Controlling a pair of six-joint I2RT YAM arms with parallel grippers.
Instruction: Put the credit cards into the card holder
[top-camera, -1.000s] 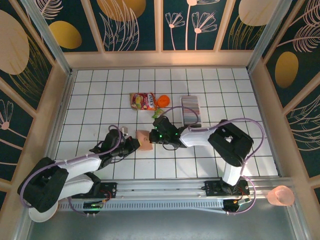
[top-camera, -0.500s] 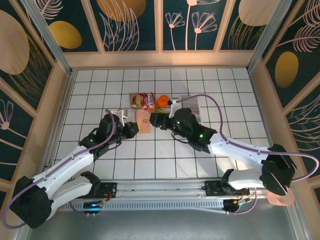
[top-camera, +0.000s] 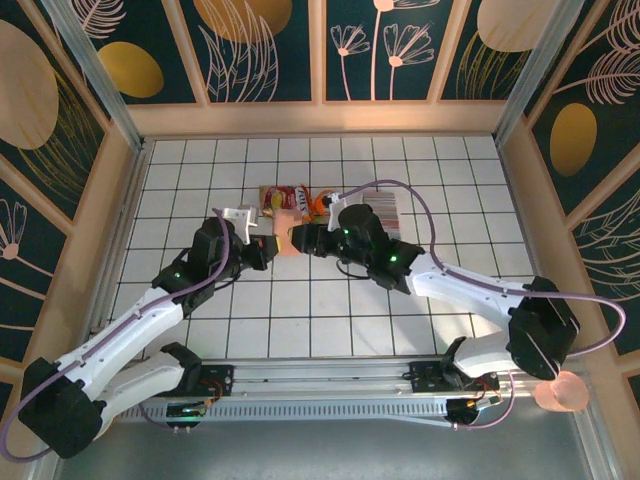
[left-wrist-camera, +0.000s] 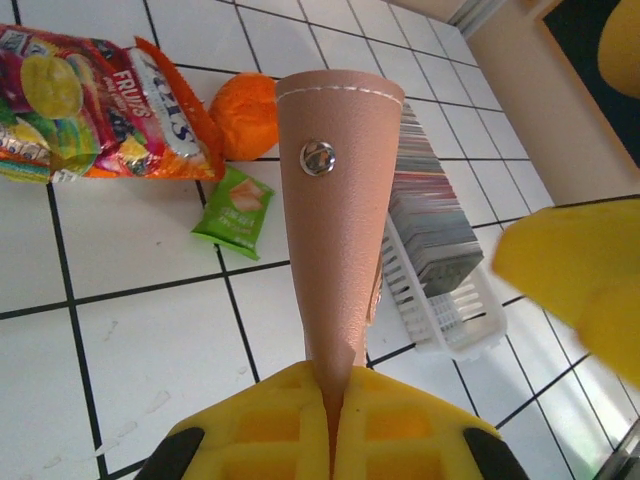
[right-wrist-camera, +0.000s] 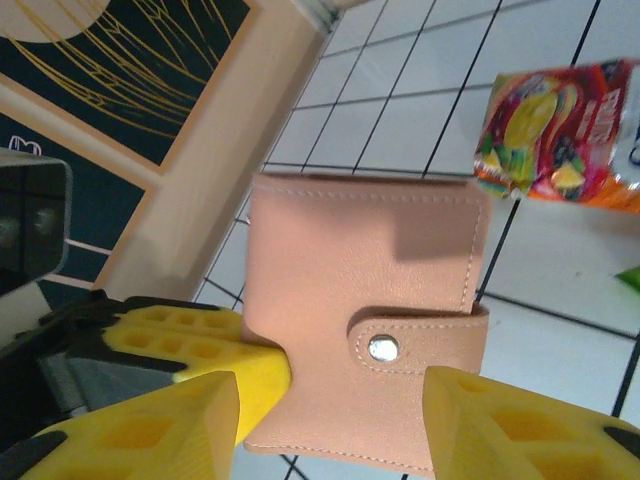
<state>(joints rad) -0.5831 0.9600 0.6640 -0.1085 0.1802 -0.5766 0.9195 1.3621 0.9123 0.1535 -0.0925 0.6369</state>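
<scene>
1. The holder (right-wrist-camera: 365, 300) is folded shut with its snap tab fastened. It is held up off the desk (left-wrist-camera: 140, 330), between our two tools.
2. Our left tool (left-wrist-camera: 335, 410) grips the holder: its yellow pads are pressed together on one edge. The holder sticks straight out ahead of this tool, edge-on to its camera.
3. Our right tool (right-wrist-camera: 330, 425) faces the snap side of the holder with its jaws apart. One finger sits on each side of the holder's near edge, and we cannot tell whether either touches it.
4. The cards (left-wrist-camera: 430, 215) stand in a tight row inside a white tray (left-wrist-camera: 455, 325) on the desk. They are ahead and to the right of the left tool, past the holder.
5. Ahead and to the left of the left tool lies a fruit snack packet (left-wrist-camera: 100, 110). An orange lump (left-wrist-camera: 245, 112) sits just beside it, and a small green packet (left-wrist-camera: 235, 210) lies a little nearer the tool.
</scene>
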